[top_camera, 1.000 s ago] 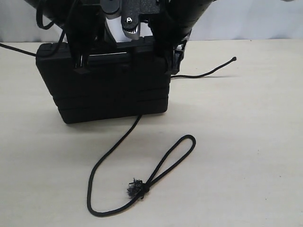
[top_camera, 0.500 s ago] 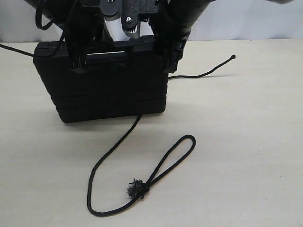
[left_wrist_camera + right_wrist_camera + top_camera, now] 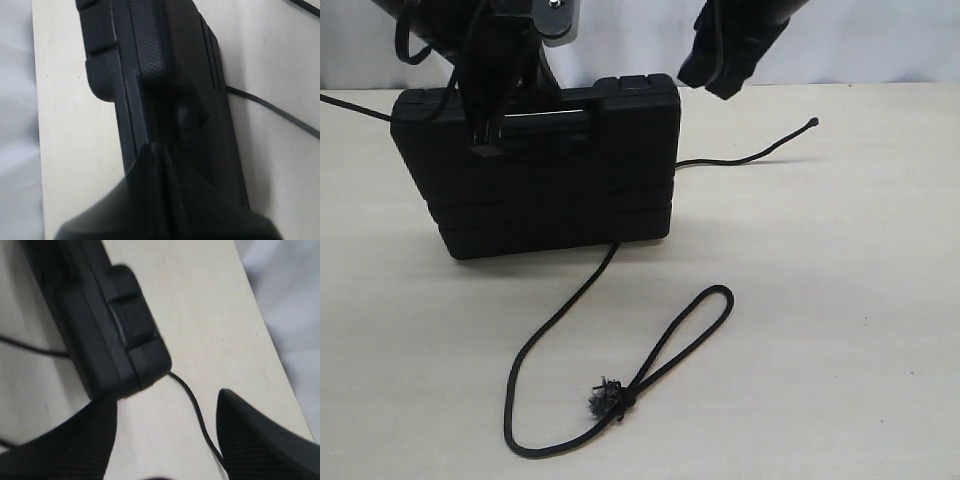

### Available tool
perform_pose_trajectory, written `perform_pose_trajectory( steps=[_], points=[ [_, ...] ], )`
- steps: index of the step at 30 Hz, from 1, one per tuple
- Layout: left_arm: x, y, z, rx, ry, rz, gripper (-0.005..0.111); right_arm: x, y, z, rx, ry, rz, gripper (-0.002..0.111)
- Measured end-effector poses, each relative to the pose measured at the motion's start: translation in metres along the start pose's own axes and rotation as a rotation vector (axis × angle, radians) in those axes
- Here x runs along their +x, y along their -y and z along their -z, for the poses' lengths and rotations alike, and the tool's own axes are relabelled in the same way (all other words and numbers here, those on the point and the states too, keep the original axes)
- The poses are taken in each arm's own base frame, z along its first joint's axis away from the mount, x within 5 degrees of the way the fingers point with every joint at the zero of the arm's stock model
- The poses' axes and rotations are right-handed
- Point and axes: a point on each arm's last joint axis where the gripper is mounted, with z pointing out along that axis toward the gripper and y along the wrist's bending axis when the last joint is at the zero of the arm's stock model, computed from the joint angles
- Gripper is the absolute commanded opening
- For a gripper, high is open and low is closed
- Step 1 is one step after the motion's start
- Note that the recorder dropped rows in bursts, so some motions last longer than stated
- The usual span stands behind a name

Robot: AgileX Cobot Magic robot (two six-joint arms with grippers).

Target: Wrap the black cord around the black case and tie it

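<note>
The black case (image 3: 550, 185) stands upright on the pale table, handle side up. My left gripper (image 3: 485, 140) is down on its handle area, shut on the case (image 3: 170, 50), its fingertips (image 3: 157, 150) pressed together over the dark plastic. My right gripper (image 3: 715, 80) hangs open above the case's far right corner (image 3: 100, 330), touching nothing. The black cord (image 3: 570, 300) comes out from under the case's near edge, curves into a loop (image 3: 705, 310) with a frayed knot (image 3: 605, 400). Its other end (image 3: 745, 158) runs right to a knotted tip (image 3: 813, 123).
The table (image 3: 840, 300) is pale wood with a light backdrop behind its far edge. A thin smooth cable (image 3: 350, 105) trails off to the left behind the case. In the left wrist view a stretch of cord (image 3: 270, 107) lies on the table beside the case.
My right gripper has let go of the case's right edge and lifted up and to the right. The case has settled slightly. The left gripper stays on the handle.
</note>
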Motion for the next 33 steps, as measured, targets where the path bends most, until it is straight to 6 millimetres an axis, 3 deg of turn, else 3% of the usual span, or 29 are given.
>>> perform_pose_trajectory(
  steps=[7, 12, 17, 21, 23, 33],
  points=[
    [0.000, 0.000, 0.000, 0.000, 0.000, 0.000, 0.000, 0.009, 0.009, -0.031, -0.116, 0.127, -0.031, 0.054],
    [0.000, 0.000, 0.000, 0.000, 0.000, 0.000, 0.000, -0.001, 0.009, -0.036, -0.142, 0.249, -0.175, 0.054],
    [0.000, 0.000, 0.000, 0.000, 0.000, 0.000, 0.000, -0.003, 0.009, -0.035, -0.161, 0.258, -0.246, 0.058],
    [0.000, 0.000, 0.000, 0.000, 0.000, 0.000, 0.000, -0.002, 0.007, -0.035, -0.172, 0.251, -0.176, 0.080],
    [0.000, 0.000, 0.000, 0.000, 0.000, 0.000, 0.000, -0.001, 0.005, -0.036, -0.182, 0.240, -0.118, 0.086],
    [0.000, 0.000, 0.000, -0.002, -0.001, -0.001, 0.000, -0.002, -0.013, -0.060, -0.153, 0.156, 0.100, 0.087]
  ],
)
